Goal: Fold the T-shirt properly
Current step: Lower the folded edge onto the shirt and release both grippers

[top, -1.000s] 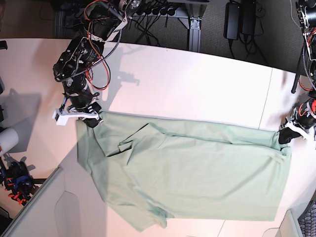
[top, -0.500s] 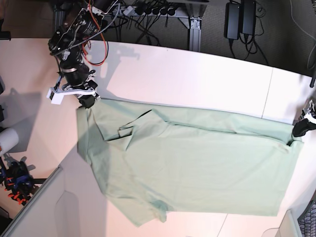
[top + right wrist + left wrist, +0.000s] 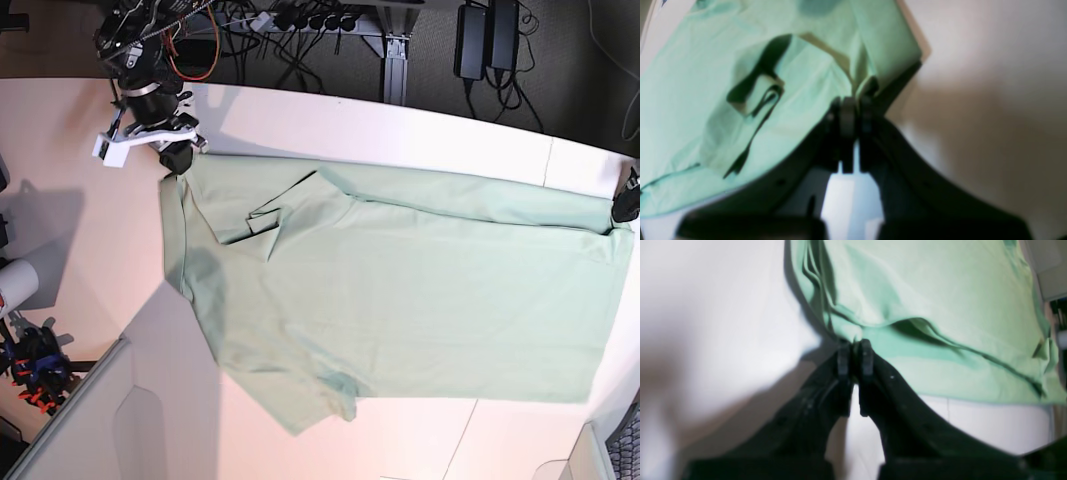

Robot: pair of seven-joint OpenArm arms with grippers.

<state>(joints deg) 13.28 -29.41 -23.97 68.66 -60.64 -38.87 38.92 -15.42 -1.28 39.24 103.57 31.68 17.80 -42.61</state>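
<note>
The pale mint-green T-shirt lies spread across the white table, collar toward the left. My right gripper is shut on the shirt's far left corner; the right wrist view shows its jaws pinched on the cloth. My left gripper is at the frame's right edge, shut on the far right corner; the left wrist view shows its jaws closed on the shirt's edge. The far edge of the shirt is stretched between both grippers.
Cables and a table frame sit behind the table's far edge. A white roll and clamps with orange tips stand at the left. A grey panel lies at the front left.
Both grippers have moved toward the table's far side and apart, dragging the shirt's far edge with them. The shirt lies flatter and farther back than before.
</note>
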